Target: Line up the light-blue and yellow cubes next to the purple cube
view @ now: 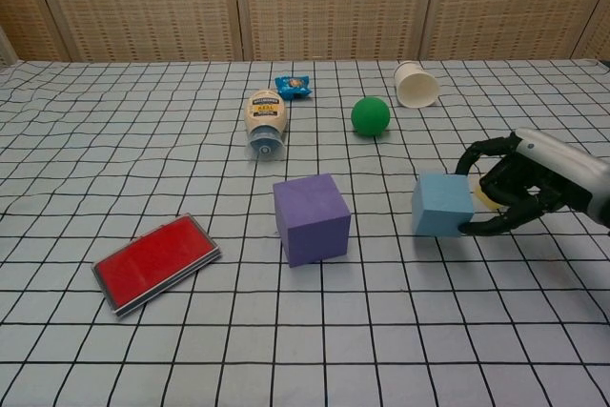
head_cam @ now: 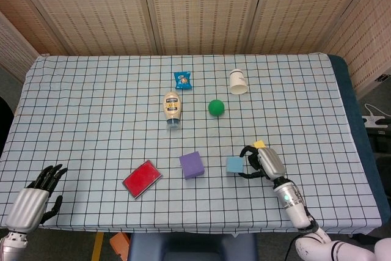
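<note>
The purple cube (head_cam: 192,164) (view: 311,218) stands near the front middle of the checked table. To its right, with a gap between them, is the light-blue cube (head_cam: 234,164) (view: 442,205); my right hand (head_cam: 264,162) (view: 519,183) grips it from its right side, fingers curled round its edges. It looks slightly off the cloth. The yellow cube (head_cam: 259,144) (view: 483,199) lies just behind the right hand, mostly hidden by the fingers in the chest view. My left hand (head_cam: 30,197) hangs at the front left table edge, fingers apart, holding nothing.
A red flat case (head_cam: 142,178) (view: 156,262) lies left of the purple cube. Further back are a mayonnaise bottle (head_cam: 172,109) on its side, a green ball (head_cam: 215,107), a tipped paper cup (head_cam: 237,82) and a blue snack packet (head_cam: 182,79).
</note>
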You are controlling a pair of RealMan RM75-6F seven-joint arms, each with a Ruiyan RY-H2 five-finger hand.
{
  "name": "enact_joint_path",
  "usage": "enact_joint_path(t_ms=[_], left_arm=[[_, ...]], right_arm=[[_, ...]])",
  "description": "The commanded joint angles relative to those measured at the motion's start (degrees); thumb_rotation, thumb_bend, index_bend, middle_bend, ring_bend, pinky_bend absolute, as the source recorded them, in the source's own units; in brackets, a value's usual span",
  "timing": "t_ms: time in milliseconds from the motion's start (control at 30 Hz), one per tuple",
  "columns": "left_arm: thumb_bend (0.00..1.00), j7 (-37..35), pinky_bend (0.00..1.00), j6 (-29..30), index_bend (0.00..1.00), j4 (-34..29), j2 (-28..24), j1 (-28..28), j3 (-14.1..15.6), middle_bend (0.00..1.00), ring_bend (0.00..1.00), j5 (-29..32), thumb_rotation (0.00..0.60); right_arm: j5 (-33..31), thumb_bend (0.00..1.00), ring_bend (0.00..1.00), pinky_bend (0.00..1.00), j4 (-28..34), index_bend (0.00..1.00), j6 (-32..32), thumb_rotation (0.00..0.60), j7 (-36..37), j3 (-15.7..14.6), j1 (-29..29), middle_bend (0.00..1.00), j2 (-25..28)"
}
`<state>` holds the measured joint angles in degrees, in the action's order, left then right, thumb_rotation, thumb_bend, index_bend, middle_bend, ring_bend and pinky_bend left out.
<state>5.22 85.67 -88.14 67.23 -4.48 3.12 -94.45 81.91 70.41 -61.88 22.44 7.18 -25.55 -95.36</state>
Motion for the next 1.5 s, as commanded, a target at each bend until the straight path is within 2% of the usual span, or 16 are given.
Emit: enact_joint_path(t_ms=[33, 200, 600, 1500], left_arm=[[0.52, -0.1, 0.40, -0.1, 0.12, 0.0, 0.0, 0.0, 0.0, 0.07, 0.06, 0.1, 0.600], [0.52, -0.2, 0.40, -0.4, 0.12, 0.1, 0.0, -0.1, -0.1, 0.07, 0.06, 0.4, 0.600], [0.52, -0.1, 0.40, -0.4, 0.12, 0.0, -0.1, -0.2, 0.0, 0.07, 0.06, 0.3, 0.600], [0.52, -0.5, 0.40, -0.5, 0.12, 0.1, -0.2, -0.3, 0.0, 0.07, 0.06, 0.5, 0.600]], right_arm=[[-1.4, 0.00, 0.78, 0.90, 0.0, 0.59, 1.2, 0.600, -1.0, 1.4, -1.2, 0.89, -0.7], [-3.3, 0.00, 0.78, 0.90, -0.4, 0.59, 3.3, 0.600, -1.1, 2.6, -2.6, 0.89, -1.3], [-4.9, 0.00, 0.78, 0.90, -2.1, 0.59, 7.1, 0.600, -0.7, 3.3, -5.4, 0.89, -3.2], [-6.3, 0.00, 0.78, 0.90, -2.9, 0.59, 10.9, 0.600, -1.5, 3.1, -8.7, 0.89, -5.7]])
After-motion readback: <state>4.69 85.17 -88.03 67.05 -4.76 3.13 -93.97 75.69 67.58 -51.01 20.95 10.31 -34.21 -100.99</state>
